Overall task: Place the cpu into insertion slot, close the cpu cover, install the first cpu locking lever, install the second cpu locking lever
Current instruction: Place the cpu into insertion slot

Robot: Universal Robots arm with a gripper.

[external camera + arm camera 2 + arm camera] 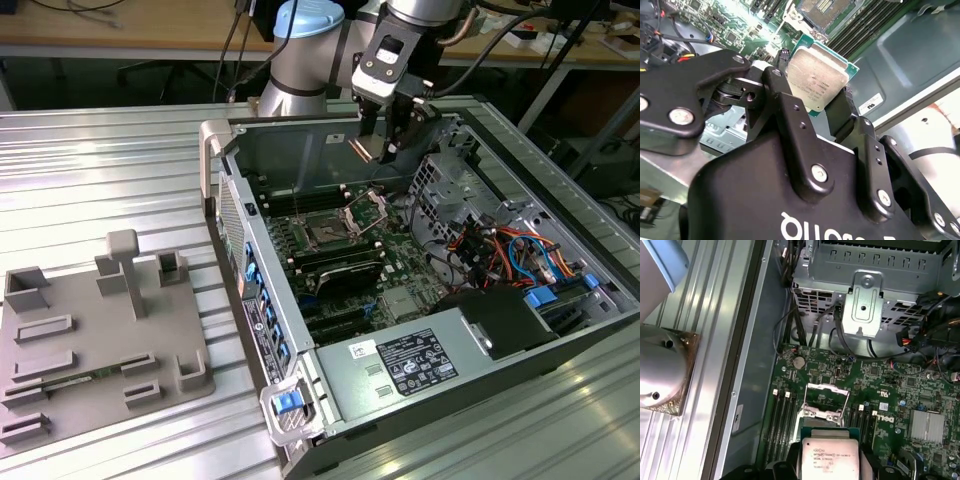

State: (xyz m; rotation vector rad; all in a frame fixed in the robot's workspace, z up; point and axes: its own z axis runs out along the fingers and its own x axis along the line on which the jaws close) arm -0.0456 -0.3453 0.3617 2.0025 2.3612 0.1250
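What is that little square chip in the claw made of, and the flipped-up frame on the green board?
Chip: the face looks like dull, silvery metal with a soft matte sheen. Its green edge looks like circuit-board material.
Frame: probably thin bare sheet metal, since it is bright, silvery and catches the light.

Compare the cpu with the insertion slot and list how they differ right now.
The cpu shows a pale silvery face with a green edge; the insertion slot is a dark square with a metal rim. The cpu is clamped in the gripper, up off the board; the insertion slot is set into the green board, empty, its cpu cover raised. Both are square.
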